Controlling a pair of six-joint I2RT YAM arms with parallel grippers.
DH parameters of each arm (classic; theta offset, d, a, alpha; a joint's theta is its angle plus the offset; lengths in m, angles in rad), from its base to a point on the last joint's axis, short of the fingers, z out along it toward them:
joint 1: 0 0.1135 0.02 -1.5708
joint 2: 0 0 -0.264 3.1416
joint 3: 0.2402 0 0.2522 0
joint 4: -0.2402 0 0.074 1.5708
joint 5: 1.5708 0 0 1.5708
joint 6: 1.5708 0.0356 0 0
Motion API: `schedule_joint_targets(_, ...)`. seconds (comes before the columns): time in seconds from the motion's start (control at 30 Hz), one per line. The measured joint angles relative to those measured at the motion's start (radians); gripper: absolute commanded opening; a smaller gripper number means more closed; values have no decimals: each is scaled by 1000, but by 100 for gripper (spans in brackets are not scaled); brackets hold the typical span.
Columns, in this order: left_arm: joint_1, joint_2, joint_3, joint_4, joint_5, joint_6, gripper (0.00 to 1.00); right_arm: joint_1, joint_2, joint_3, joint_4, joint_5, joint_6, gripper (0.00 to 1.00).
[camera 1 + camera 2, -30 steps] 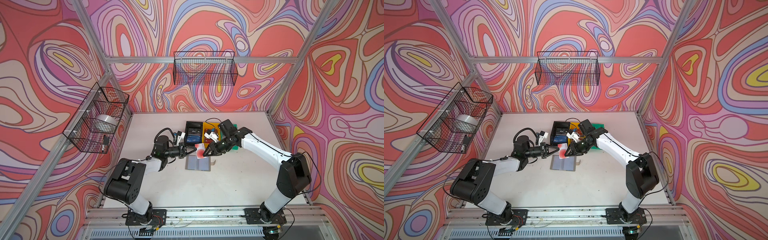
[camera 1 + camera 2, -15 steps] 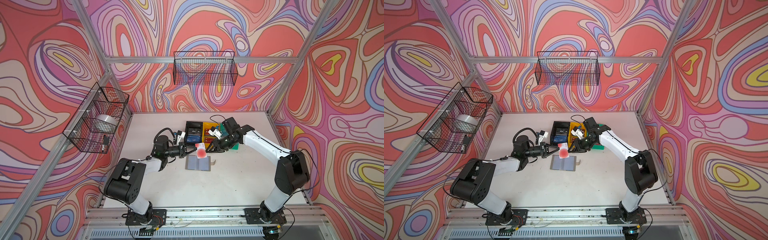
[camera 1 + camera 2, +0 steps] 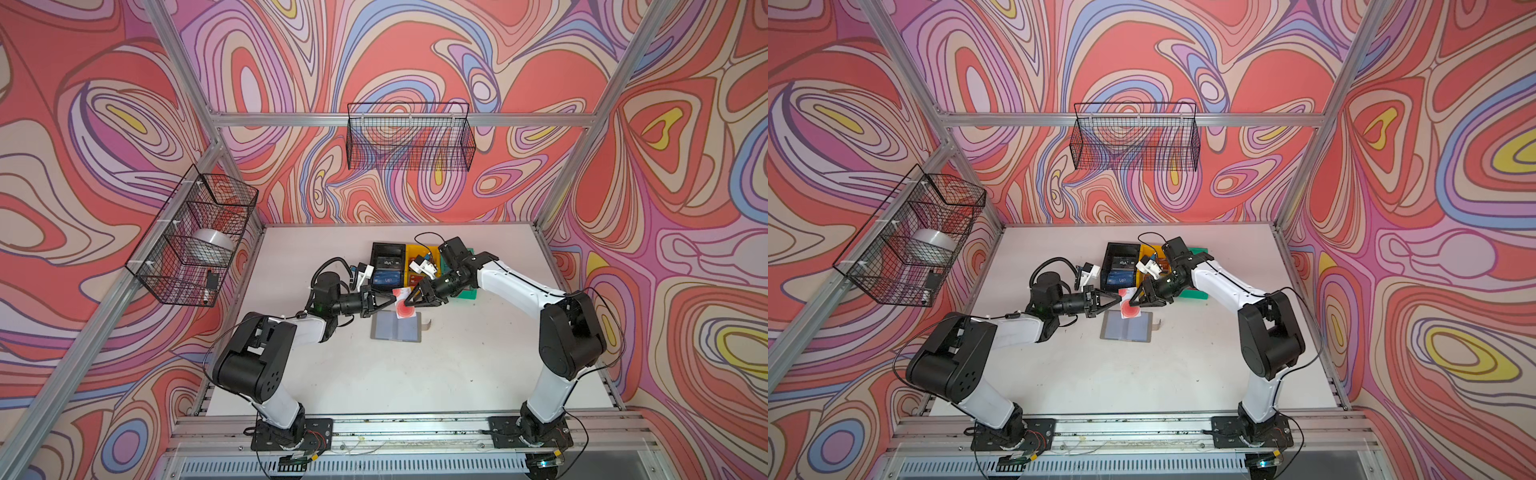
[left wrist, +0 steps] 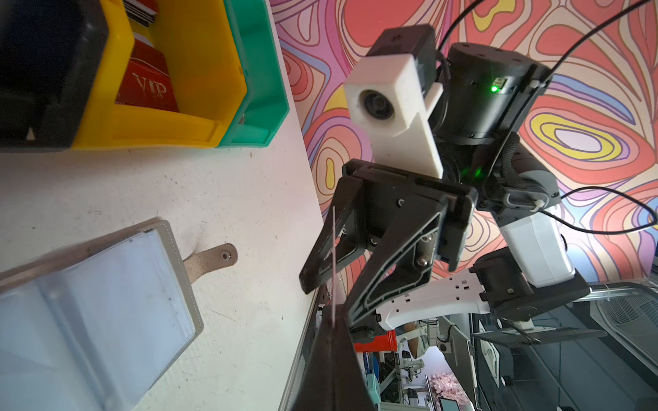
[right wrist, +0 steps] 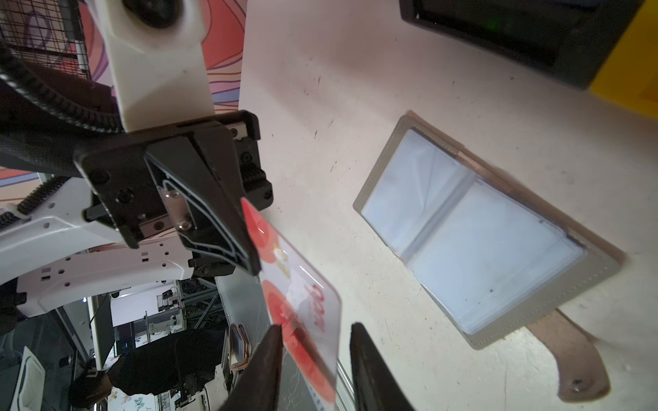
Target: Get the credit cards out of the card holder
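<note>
A white credit card (image 5: 302, 295) with red circles hangs over the open grey card holder (image 3: 395, 328), which lies flat with its clear sleeves up. The left pincer (image 3: 390, 301) pinches one end of the card. The right pincer (image 3: 412, 301) straddles the other end, jaws narrowly apart. Scuffed white tabletop (image 3: 374, 374), swirling pink walls (image 3: 415, 54).

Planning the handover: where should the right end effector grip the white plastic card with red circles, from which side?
Grip the white plastic card with red circles at its free end, opposite where the left end effector pinches it. Bring the right end effector in from the right, across the card's width, one finger on each flat face: the card is thin.
</note>
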Motion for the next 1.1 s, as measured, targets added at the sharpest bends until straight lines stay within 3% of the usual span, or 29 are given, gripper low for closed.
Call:
schedule_joint_targets(0.33, -5, -3, 0, -29, -8, 32, 4, -2, -30, -18, 36, -32, 19, 8)
schedule_joint_targets(0.53, -11, -53, 14, -195, -22, 141, 13, 1, -32, -12, 0, -35, -16, 3)
schedule_joint_targets(0.77, -13, -126, 76, -540, -71, 354, 19, -2, -25, 90, -160, -32, -153, 3)
schedule_joint_targets(1.1, -13, -142, 77, -655, -83, 435, 23, -4, -5, 201, -404, 39, -393, 0)
